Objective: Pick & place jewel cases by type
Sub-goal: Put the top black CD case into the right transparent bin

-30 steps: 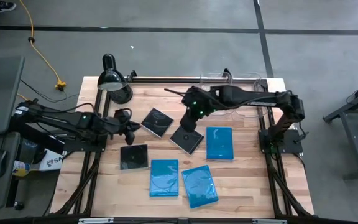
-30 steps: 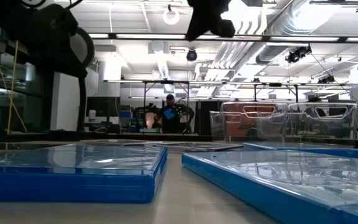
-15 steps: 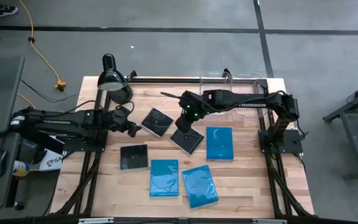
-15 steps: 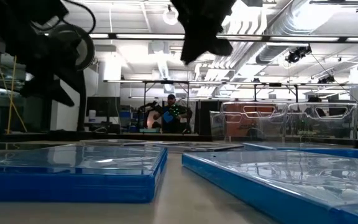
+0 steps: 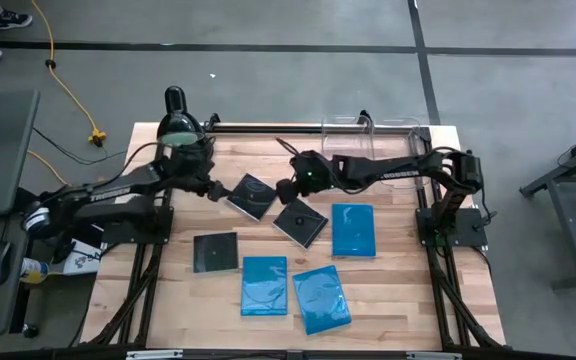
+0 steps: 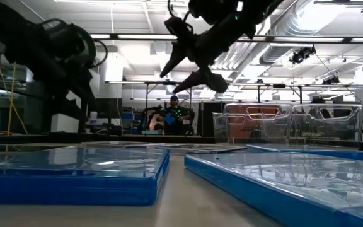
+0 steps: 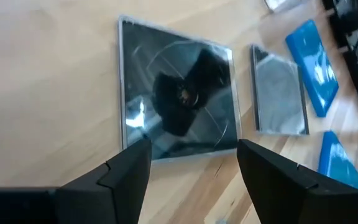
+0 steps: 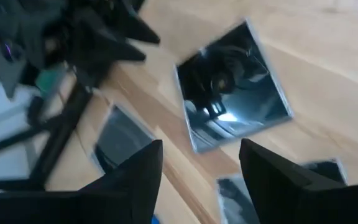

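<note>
Three black jewel cases lie flat on the wooden table: one in the middle (image 5: pixel 251 196), one to its right (image 5: pixel 300 221), one nearer the front (image 5: pixel 215 251). Three blue jewel cases (image 5: pixel 353 229) (image 5: pixel 264 285) (image 5: pixel 321 298) lie flat toward the front and right. My left gripper (image 5: pixel 214 190) hovers open just left of the middle black case (image 7: pixel 178 106). My right gripper (image 5: pixel 286 190) hovers open just right of that same case (image 8: pixel 235 84), above the table (image 6: pixel 191 60). Neither gripper holds anything.
A black desk lamp (image 5: pixel 183 130) stands at the far left corner, close to my left arm. Clear plastic bins (image 5: pixel 373 125) sit at the far right edge. Bare wood (image 5: pixel 408 290) shows along the near right side.
My right gripper has gone a little toward the table's left and far edges, off the right-hand black case toward the middle one, has tipped from pointing down to more level, and has opened. My left arm has swung toward the far edge, bringing its gripper beside the middle black case. No case has moved.
</note>
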Motion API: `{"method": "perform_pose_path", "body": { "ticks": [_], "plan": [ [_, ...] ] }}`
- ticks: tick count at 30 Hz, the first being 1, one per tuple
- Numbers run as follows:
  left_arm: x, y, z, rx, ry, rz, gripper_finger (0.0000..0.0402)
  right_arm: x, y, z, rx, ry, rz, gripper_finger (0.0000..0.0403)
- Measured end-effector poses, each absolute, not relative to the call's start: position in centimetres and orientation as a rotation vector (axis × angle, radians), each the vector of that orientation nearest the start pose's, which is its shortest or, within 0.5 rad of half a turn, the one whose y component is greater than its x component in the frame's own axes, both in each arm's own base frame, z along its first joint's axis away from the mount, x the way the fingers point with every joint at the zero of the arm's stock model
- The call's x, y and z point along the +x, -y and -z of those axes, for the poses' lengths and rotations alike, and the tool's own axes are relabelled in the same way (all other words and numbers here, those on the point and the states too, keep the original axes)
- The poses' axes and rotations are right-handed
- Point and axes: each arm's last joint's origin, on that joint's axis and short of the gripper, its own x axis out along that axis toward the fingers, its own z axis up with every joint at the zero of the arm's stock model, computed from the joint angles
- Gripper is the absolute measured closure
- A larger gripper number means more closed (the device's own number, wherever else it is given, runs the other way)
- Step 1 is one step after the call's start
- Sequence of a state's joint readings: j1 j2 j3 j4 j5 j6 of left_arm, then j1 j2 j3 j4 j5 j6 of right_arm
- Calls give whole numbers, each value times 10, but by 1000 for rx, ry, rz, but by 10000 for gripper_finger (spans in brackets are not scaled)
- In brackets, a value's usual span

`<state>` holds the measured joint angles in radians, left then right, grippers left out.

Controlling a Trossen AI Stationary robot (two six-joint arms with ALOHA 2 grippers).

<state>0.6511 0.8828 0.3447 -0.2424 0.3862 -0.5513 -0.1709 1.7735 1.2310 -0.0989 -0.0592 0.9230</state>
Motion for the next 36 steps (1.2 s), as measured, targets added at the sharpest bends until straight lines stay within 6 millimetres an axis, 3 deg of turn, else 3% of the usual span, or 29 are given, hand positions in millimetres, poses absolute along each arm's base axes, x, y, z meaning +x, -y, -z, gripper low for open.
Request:
{"method": "perform_pose_path", "body": {
  "ticks": [10, 19, 28, 36],
  "plan": [
    [145, -102, -139, -921, -736, -355, 165, 376, 84, -207, 1049, -522, 474, 202],
    [147, -105, -132, -895, -764, -370, 165, 380, 86, -210, 1078, -470, 454, 202],
    [145, -107, -131, -829, -778, -456, 165, 387, 64, -206, 1044, -469, 450, 202],
    [145, -107, -131, -804, -785, -458, 165, 409, 56, -167, 1128, -510, 399, 202]
  ]
}}
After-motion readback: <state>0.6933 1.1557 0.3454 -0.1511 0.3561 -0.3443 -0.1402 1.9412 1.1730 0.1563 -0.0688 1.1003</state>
